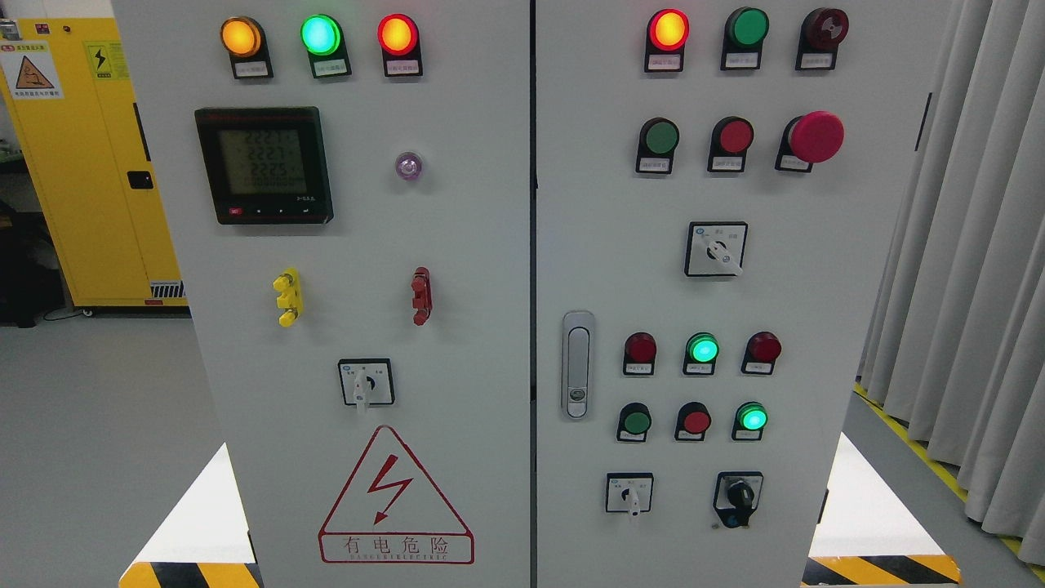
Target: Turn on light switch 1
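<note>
A grey electrical cabinet with two doors fills the head view. On the left door (457, 245) sit an amber lamp (242, 37), a lit green lamp (320, 34) and a lit red lamp (397, 34), with a white rotary switch (366, 382) lower down. The right door (816, 286) carries a lit red lamp (669, 29), a green push button (660, 137), a red push button (733, 135), rotary switches (716, 249) (629, 492) and a black knob (739, 496). I cannot tell which control is switch 1. Neither hand shows.
A digital meter (264, 165) and a red mushroom stop button (815, 136) are on the doors, and a door handle (577, 363) sits near the centre seam. A yellow cabinet (90, 163) stands at the back left; grey curtains (971, 245) hang at the right.
</note>
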